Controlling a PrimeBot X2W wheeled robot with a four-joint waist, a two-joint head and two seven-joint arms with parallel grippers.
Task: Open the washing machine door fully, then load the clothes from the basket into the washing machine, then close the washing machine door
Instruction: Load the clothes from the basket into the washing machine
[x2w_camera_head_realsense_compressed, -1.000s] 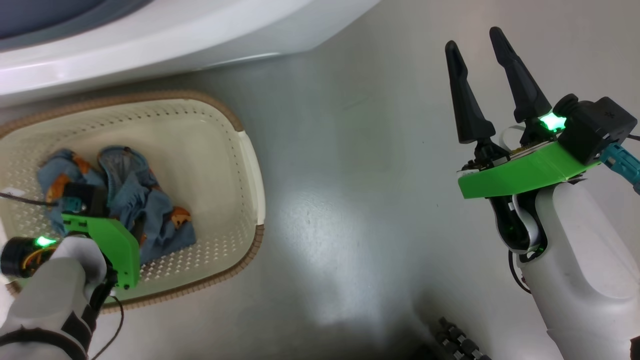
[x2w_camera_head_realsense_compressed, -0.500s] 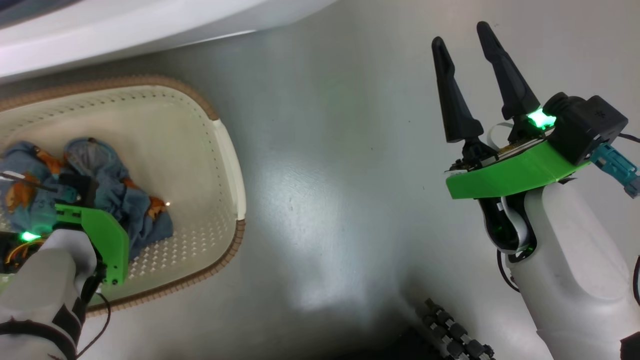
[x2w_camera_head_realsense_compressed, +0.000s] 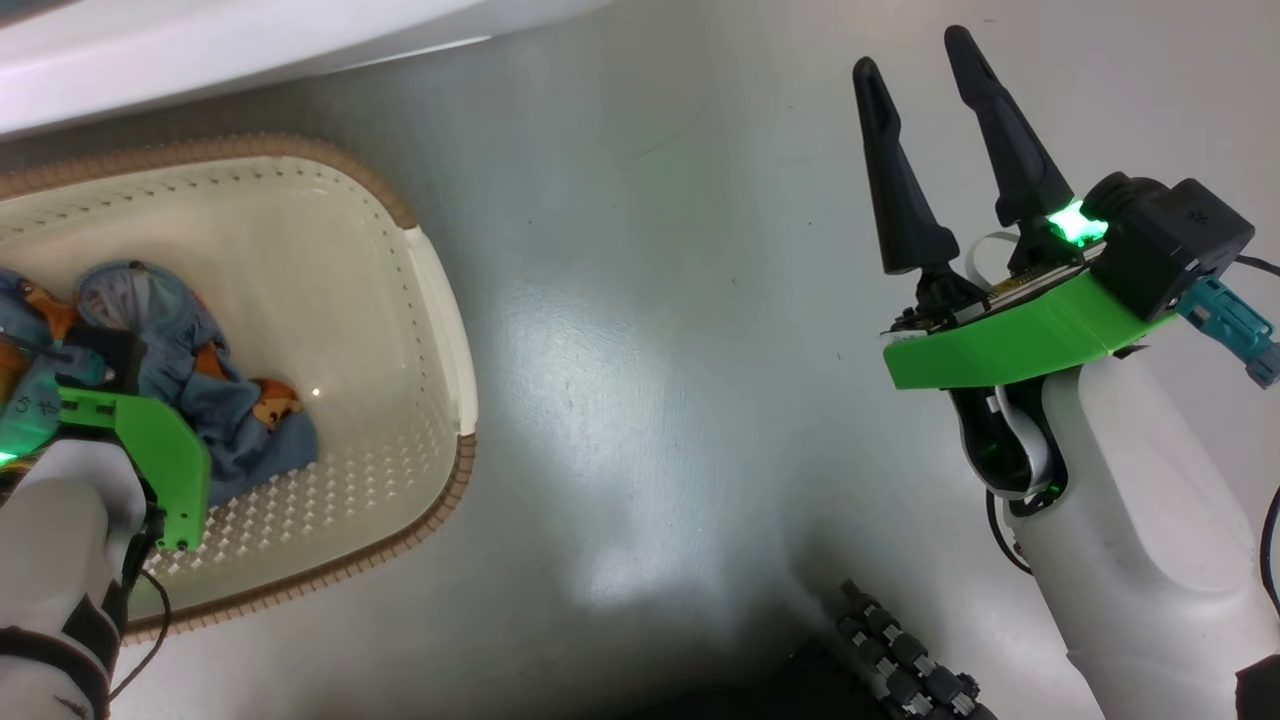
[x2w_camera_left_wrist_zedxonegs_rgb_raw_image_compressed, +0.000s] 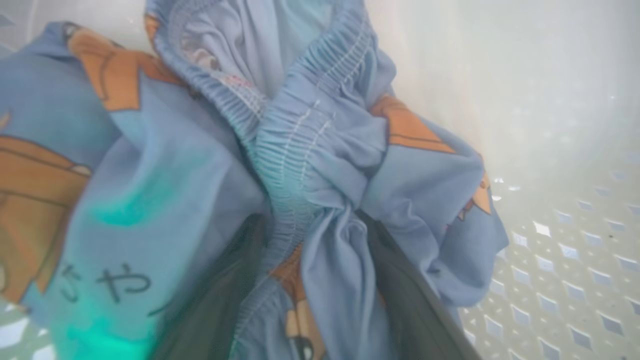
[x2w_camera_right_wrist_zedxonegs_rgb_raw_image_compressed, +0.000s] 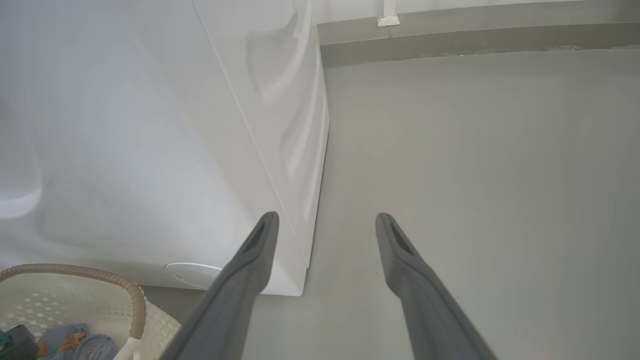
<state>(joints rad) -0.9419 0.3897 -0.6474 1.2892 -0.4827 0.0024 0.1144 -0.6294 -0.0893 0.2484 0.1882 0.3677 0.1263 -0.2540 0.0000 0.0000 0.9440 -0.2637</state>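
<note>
The floor (x2w_camera_head_realsense_compressed: 650, 350) is the biggest thing around me: smooth, pale grey, glossy enough to throw back a soft patch of light. In my right wrist view it runs to a low grey kerb (x2w_camera_right_wrist_zedxonegs_rgb_raw_image_compressed: 450, 40) at the foot of the wall. The washing machine (x2w_camera_right_wrist_zedxonegs_rgb_raw_image_compressed: 150, 150) stands on it, a white box, its lower front corner close to the basket (x2w_camera_head_realsense_compressed: 440, 300). The basket sits on the floor just in front of the machine, on my left side. The clothes (x2w_camera_left_wrist_zedxonegs_rgb_raw_image_compressed: 320, 165) lie bunched in it, blue with orange-brown bears.

My left gripper (x2w_camera_left_wrist_zedxonegs_rgb_raw_image_compressed: 311, 220) is down in that heap with its fingers spread wide and a gathered fold of cloth between them, not pinched. My right gripper (x2w_camera_head_realsense_compressed: 910, 50) hangs over bare floor, well apart from the basket, fingers wide and holding nothing.
</note>
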